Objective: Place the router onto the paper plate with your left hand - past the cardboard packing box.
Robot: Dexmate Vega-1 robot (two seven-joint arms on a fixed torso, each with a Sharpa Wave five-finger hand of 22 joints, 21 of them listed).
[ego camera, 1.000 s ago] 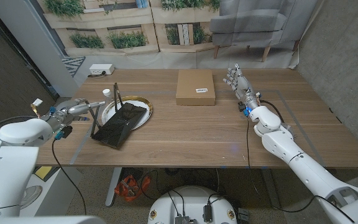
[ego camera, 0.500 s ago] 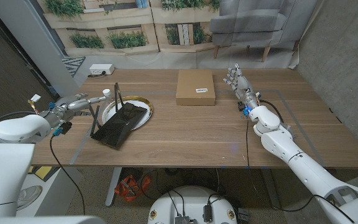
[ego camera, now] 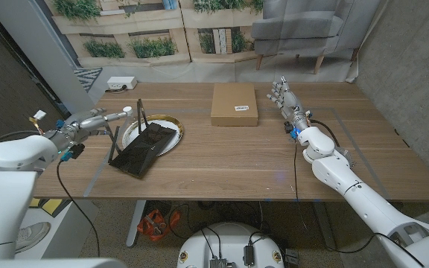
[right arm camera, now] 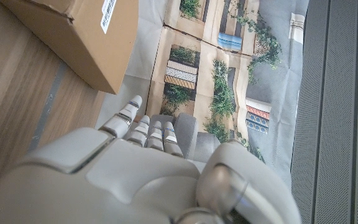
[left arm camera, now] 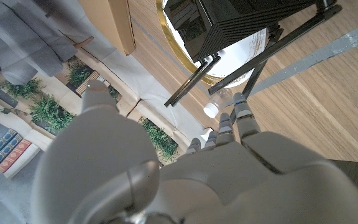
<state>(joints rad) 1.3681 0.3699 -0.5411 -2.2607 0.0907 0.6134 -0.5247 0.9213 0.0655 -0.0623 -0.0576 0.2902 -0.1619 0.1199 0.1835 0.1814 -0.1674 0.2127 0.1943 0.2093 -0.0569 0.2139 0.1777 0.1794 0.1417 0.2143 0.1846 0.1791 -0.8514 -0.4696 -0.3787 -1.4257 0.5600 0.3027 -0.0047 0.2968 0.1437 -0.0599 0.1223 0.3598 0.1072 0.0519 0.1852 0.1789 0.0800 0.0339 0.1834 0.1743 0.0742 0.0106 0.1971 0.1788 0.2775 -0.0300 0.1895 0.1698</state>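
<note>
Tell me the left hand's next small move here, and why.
Probably draw the left hand back toward the table's edge. The router already lies partly on the paper plate, its front end hanging over onto the table, and the hand is open, off to the router's side, apparently holding nothing.

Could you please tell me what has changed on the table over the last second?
The left hand has risen a little beside the black antenna router, holding nothing. The router lies partly on the gold-rimmed paper plate, as before. The brown cardboard packing box and right hand stayed put.
</note>
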